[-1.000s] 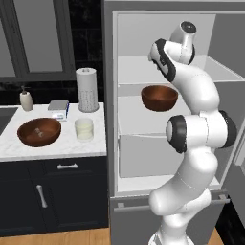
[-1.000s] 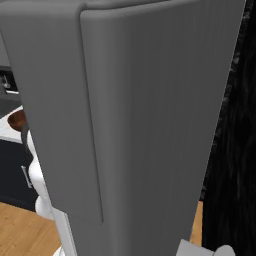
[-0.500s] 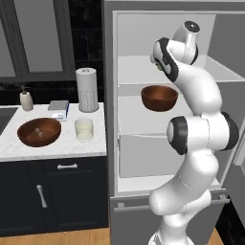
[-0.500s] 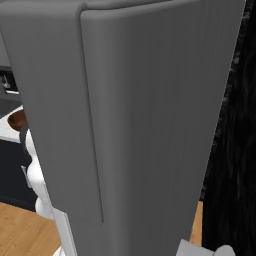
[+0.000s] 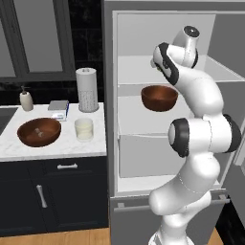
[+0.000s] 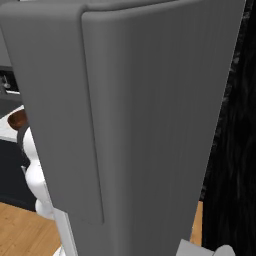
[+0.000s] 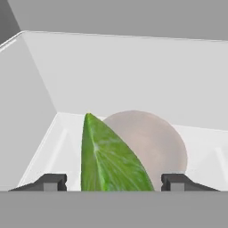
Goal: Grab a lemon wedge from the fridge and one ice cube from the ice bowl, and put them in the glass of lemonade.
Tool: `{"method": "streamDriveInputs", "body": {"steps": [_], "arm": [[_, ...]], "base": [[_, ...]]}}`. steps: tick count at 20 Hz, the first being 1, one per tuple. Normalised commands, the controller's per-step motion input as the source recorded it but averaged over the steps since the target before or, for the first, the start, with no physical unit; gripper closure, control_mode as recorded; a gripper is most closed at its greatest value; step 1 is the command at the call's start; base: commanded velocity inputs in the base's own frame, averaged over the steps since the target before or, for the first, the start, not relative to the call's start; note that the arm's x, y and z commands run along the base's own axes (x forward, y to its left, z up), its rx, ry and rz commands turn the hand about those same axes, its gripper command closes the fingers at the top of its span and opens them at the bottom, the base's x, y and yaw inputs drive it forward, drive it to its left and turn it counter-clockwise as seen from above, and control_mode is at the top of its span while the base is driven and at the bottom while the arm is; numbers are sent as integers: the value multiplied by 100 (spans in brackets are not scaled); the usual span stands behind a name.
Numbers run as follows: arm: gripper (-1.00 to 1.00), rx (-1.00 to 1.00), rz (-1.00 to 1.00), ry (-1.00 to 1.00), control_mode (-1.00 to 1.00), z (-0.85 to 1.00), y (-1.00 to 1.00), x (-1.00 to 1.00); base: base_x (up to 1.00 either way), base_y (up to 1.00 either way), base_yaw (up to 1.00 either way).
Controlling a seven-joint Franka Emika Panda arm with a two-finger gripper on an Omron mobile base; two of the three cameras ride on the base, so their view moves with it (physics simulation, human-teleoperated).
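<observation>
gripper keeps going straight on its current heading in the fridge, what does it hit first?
Most likely the lemon wedge: it stands between the gripper fingertips, which are apart. A pale round thing sits right behind it, then the fridge back wall. Depth is hard to judge.

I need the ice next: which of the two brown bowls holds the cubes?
The ice bowl on the white counter, left of the glass of lemonade; small pale cubes show inside. The brown bowl on the fridge shelf shows none.
</observation>
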Motion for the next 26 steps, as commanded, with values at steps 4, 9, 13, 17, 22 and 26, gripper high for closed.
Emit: {"method": "streamDriveInputs", "body": {"steps": [4,9,13,17,22,26], "arm": [[100,-1,0,-7,-100,-21,0,3],[100,0,0,-10,-100,-5,0,-35],[100,0,0,-33,-100,0,0,-100],[100,4,0,-49,-100,11,0,-100],[100,5,0,-6,-100,22,0,-100],[100,2,0,1,-100,9,3,-100]], "base": [[0,0,0],[0,0,0],[0,0,0],[0,0,0],[0,0,0],[0,0,0]]}}
